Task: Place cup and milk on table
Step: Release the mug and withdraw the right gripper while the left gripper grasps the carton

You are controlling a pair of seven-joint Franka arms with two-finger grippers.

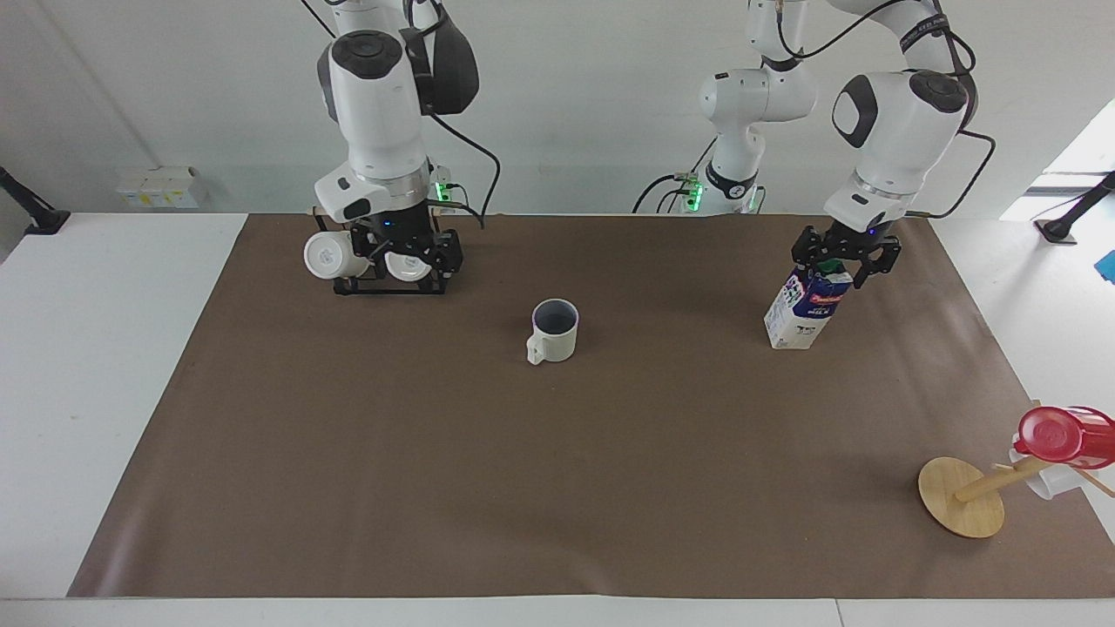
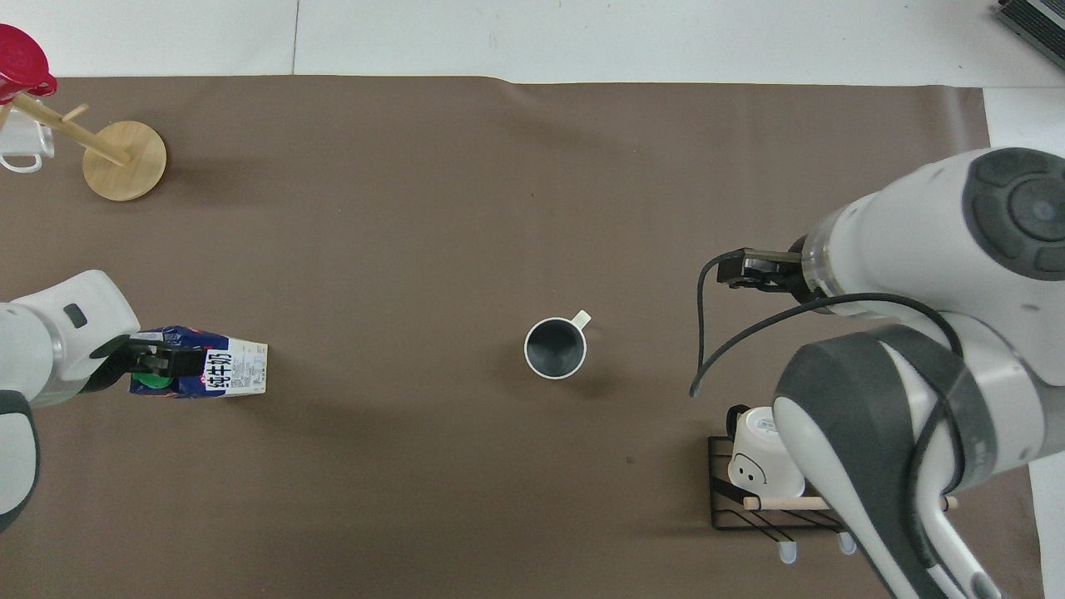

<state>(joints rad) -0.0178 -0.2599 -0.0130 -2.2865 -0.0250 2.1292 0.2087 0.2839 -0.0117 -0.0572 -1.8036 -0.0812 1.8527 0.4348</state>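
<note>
Brown paper-like mat [image 1: 523,488] covers most of the wide white tabletop [image 1: 104,366], and both task items already stand on it. The off-white ribbed ceramic mug with the dark inside [image 1: 554,331] sits upright near the middle of the mat. Nothing touches it, and its loop handle is turned away from the robots. I read that as a finished placement: mouth up, base flat, clear space all round.

The small gable-top milk carton, white and dark blue with a red band and green cap [image 1: 806,309], stands on its base toward the left arm's end of the table, well apart from the mug. My left gripper [image 1: 843,257] sits right at the carton's top, about the cap. A hold that high would keep the carton vertical and leave its base free to meet the mat squarely. It is not clamping the carton, only straddling it. So I judge the milk step as set down and not gripped.

My right gripper [image 1: 409,252] hangs spread wide and empty beyond the black wire rack with the wooden rod [image 1: 392,286]. That rack holds two smiley-faced white mugs [image 1: 327,254] on their sides, and it lies nearer to the robots than the ribbed mug.

A wooden mug tree with a round base [image 1: 961,496] carries a red plastic cup [image 1: 1058,435]. It stands well clear of both placements, farther from the robots at the left arm's end.
</note>
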